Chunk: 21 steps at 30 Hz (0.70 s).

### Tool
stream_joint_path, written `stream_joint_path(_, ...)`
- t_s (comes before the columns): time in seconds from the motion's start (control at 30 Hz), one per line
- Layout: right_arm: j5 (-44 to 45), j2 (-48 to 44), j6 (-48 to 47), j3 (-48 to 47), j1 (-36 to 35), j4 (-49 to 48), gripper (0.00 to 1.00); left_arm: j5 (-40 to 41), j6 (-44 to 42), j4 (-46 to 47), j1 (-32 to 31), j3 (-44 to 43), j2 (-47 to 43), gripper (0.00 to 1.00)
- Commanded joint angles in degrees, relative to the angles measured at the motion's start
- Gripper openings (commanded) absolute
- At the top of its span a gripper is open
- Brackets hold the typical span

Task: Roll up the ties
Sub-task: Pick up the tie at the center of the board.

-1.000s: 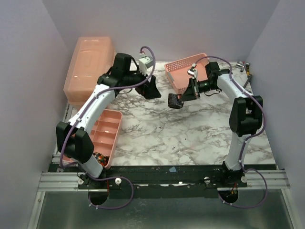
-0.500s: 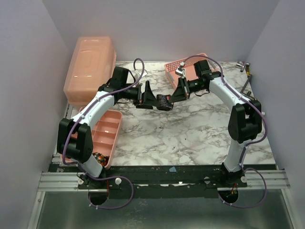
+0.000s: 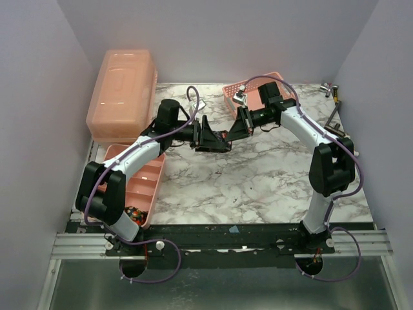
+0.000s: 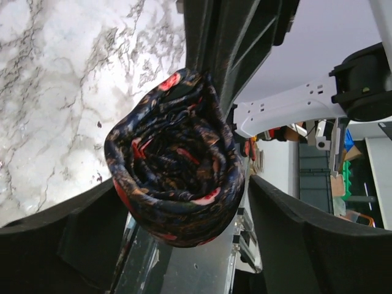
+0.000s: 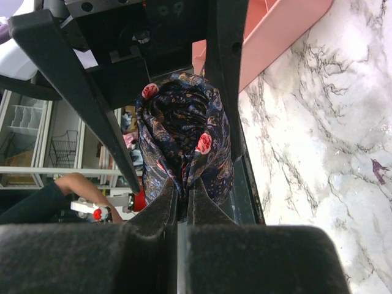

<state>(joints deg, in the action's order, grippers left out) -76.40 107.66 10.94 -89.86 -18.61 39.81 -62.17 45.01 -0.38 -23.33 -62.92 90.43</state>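
**Figure: mid-air transfer of a coiled tie between two arms**

1. The rolled tie (image 4: 174, 159) is being held in the air above the rear middle of the tabletop (image 3: 258, 174), apart from the marble. It is wound into a tight coil, and its spiral end is being presented to the left wrist view.
2. The right hand (image 5: 182, 205) is being kept pressed together on a fold at the rim of the coil. The whole roll is being carried by this pinch alone.
3. A second ago the left hand (image 3: 213, 134) was being held well apart from the coil. It is now being set around it, with the fingers spread to either side. In the right wrist view one finger is seen just beside the fabric and the other apart from it, so no grip is being made yet.
4. A handover is judged to be under way. Rolling of this tie appears finished, and stowing is probably being prepared, perhaps in the divided tray (image 3: 145, 177) at the left edge.
5. The pink basket (image 3: 230, 98) is being crowded just behind the right hand, and the lidded bin (image 3: 122, 90) is being approached by the left elbow. Open marble is being left below and toward the near side, so a path to the tray seems free.
6. Unwinding is being risked if the pinch is released before the left fingers are closed.
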Motion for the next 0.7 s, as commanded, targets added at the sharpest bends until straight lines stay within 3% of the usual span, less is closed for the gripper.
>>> stream_joint_path(0.0, -2.2, -0.4, 1.4, 0.5, -0.5, -1.9, 0.01, -3.4, 6.4, 11.9, 0.1, 1.2, -1.4, 0.73)
stream_joint_path(0.3, -2.4, -0.7, 2.6, 1.6, -0.7, -3.0, 0.01, -2.5, 9.0, 14.1, -0.2, 0.6, -0.1, 0.71)
stream_joint_path(0.4, -2.4, -0.9, 2.8, 1.9, -0.8, -3.1, 0.01, -2.3, 10.8, 15.6, -0.2, 0.4, 0.6, 0.81)
stream_joint_path(0.5, -1.9, -1.0, 2.8, 1.8, -0.8, -3.2, 0.01, -1.9, 11.5, 15.6, -0.3, 0.0, 1.1, 0.81)
stream_joint_path(0.67, -1.2, -0.5, 3.0, 1.3, -0.8, -3.2, 0.01, -2.1, 11.8, 15.6, -0.8, -0.5, 1.8, 0.68)
